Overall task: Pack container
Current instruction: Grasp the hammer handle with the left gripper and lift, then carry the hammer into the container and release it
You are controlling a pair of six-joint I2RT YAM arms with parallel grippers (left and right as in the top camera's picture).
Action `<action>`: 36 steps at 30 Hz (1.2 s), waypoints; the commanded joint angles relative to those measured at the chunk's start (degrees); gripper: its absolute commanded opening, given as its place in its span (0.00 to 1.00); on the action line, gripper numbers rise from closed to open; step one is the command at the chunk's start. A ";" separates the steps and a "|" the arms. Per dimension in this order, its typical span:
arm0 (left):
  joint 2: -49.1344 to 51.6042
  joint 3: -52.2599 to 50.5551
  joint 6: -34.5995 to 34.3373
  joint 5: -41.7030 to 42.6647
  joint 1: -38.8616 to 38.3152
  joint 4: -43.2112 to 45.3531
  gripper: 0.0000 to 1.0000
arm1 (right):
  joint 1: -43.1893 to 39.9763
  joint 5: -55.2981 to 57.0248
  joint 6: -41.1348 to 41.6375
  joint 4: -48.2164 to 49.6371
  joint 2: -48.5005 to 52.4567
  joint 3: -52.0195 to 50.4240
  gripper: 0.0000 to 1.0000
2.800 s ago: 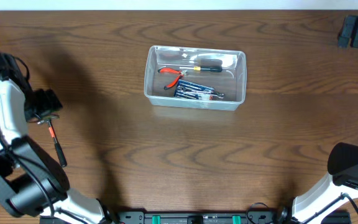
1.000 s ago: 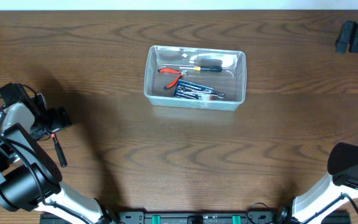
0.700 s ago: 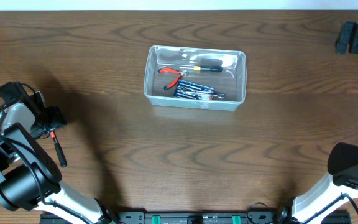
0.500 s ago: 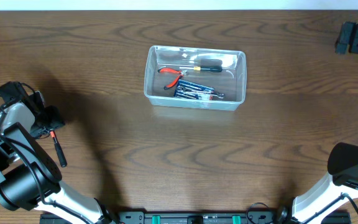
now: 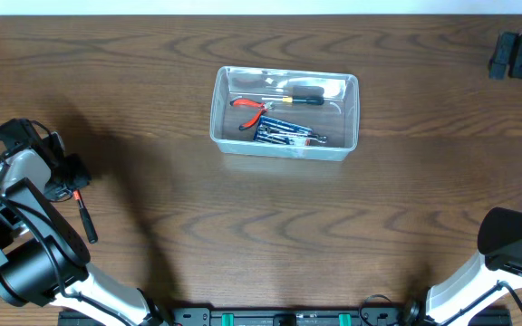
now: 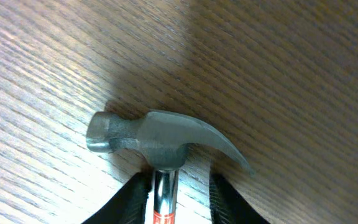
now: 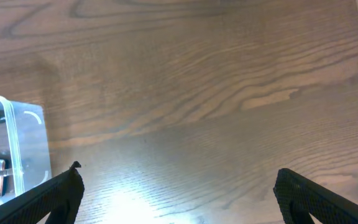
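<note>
Finding the container point(image 5: 214, 116) resting upright on the table point(image 5: 261, 235), a little toward 12 o'clock from the middle, long sides running from 9 to 3 o'clock. Seeing inside it red-handled pliers point(image 5: 250, 107) at the 9 o'clock end, a screwdriver point(image 5: 303, 97) along the 12 o'clock wall, and a blue-and-white packet with silver tools point(image 5: 284, 134) along the 6 o'clock wall. Spotting the left gripper point(image 5: 71, 179) far out at 9 o'clock, well apart from the container, closing and straddling the neck of a hammer point(image 6: 160, 134) lying flat on the wood. Noting, in the wrist view, the fingers point(image 6: 132, 196) flanking the shaft just under the steel head, with a gap showing on one side. Tracing the hammer's dark handle toward 5 o'clock. Placing the right gripper point(image 7: 178, 169) near the 2 o'clock corner, spread wide and gripping nothing, hovering over bare wood, with one end of the container showing at the 8 o'clock edge of its wrist view.
</note>
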 commanded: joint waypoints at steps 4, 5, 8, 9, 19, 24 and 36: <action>2.19 -0.37 0.11 0.17 -0.07 -0.50 0.24 | -0.13 0.28 0.87 -0.31 0.44 0.22 0.99; 2.19 -0.37 0.11 0.17 -0.07 -0.50 0.22 | -0.13 0.28 0.85 -0.33 0.44 0.22 0.99; 2.19 -0.37 0.11 0.17 -0.07 -0.50 0.19 | -0.13 0.28 0.85 -0.48 0.44 0.22 0.99; 2.19 -0.37 0.11 0.17 -0.07 -0.50 0.13 | -0.13 0.28 0.85 -0.55 0.44 0.22 0.99; 2.12 -0.37 0.09 0.20 -0.07 -0.55 0.06 | -0.13 0.28 0.85 -0.68 0.44 0.22 0.99; 1.73 0.24 -1.68 0.20 -0.17 -0.66 0.06 | -0.13 0.28 0.85 -0.63 0.44 0.22 0.99; -10.95 15.56 7.34 2.12 -14.14 -18.64 0.06 | -0.13 0.24 0.87 -0.63 0.44 0.22 0.99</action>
